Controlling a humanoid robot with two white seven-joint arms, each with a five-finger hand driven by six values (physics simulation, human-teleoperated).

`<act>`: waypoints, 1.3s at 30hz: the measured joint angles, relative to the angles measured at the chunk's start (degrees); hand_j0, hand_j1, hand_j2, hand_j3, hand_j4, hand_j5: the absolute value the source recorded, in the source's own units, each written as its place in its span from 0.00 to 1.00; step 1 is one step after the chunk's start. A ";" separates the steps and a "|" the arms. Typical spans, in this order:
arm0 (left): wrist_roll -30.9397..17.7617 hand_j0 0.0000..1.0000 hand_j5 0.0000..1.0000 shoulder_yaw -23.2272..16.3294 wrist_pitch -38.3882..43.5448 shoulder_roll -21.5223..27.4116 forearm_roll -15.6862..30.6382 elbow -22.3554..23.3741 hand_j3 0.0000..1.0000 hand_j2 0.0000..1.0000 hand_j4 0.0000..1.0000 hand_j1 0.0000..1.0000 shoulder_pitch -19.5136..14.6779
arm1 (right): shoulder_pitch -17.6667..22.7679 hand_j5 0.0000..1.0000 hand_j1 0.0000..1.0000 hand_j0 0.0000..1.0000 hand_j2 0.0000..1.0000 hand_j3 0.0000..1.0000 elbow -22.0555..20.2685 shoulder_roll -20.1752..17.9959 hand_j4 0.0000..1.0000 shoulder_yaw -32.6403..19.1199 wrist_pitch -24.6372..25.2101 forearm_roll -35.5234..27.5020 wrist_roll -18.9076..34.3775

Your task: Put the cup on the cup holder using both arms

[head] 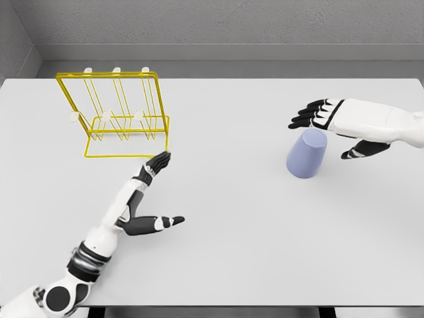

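The rack in the upper left is bright yellow wire with white tips on its pegs. The cup at right is plain pale lavender-blue. The table is flat light grey. Both hands, left and right, are white with black fingers; the back wall is mottled grey.

No readable text, labels or numbers anywhere.

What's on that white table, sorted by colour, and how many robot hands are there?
Lavender-blue cup: 1
Yellow wire cup holder: 1
White-and-black robot hands: 2, the left hand and the right hand, both open
Total: 4, all on or above the white table
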 measured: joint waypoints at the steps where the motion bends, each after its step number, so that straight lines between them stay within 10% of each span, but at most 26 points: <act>1: 0.06 1.00 1.00 -0.46 0.27 -0.03 0.05 -0.02 1.00 1.00 1.00 1.00 0.00 | -0.09 1.00 1.00 1.00 1.00 1.00 0.13 0.02 1.00 0.03 0.00 0.00 0.05; 20: 0.19 1.00 1.00 -0.74 4.80 0.26 12.03 -2.04 1.00 1.00 1.00 1.00 1.94 | -7.47 1.00 1.00 1.00 1.00 1.00 9.46 4.07 1.00 6.32 -0.01 -0.03 6.43; 39: -0.06 1.00 1.00 0.38 10.40 0.86 12.07 -4.66 1.00 1.00 1.00 1.00 2.81 | -8.70 1.00 1.00 1.00 1.00 1.00 12.14 7.10 1.00 8.64 -0.01 1.99 6.68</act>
